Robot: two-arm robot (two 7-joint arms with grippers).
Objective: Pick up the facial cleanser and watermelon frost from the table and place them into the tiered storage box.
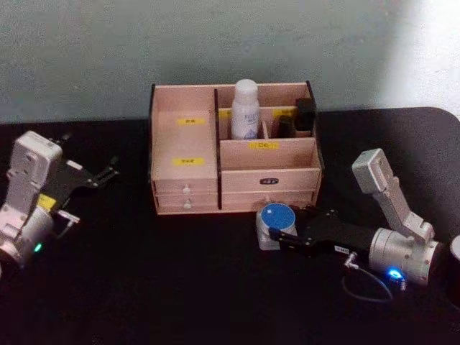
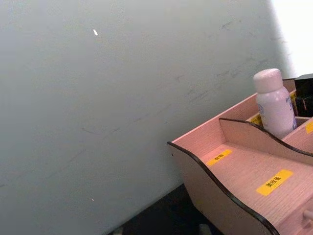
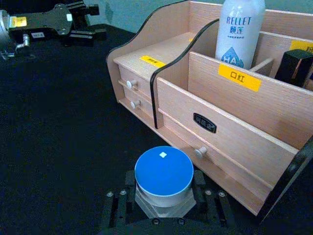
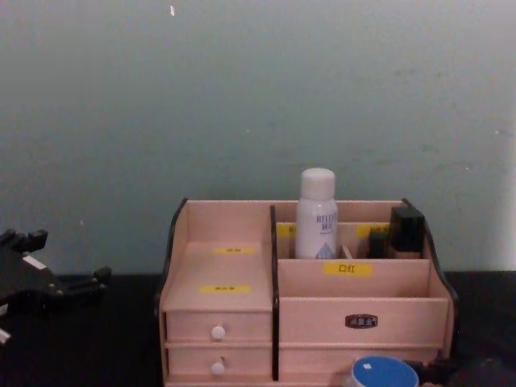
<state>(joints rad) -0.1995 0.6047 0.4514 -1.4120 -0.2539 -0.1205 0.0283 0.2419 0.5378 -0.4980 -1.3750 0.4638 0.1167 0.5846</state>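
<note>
the right gripper's (image 3: 164, 183) fingers (image 3: 199, 182) are closed on the sides of the frost jar (image 3: 164, 170), one on each side, blue lid facing up. the jar sits low on the black table (image 1: 180, 287), just in front of the box's (image 1: 269, 180) lower right drawer. the arm reaches in from the right. the cleanser (image 1: 245, 109) stands upright in a back compartment of the box, right of the divider, with a dark item (image 1: 305, 115) further right. the left gripper (image 1: 106, 171) hangs left of the box, well apart, fingers spread and holding nothing.
</note>
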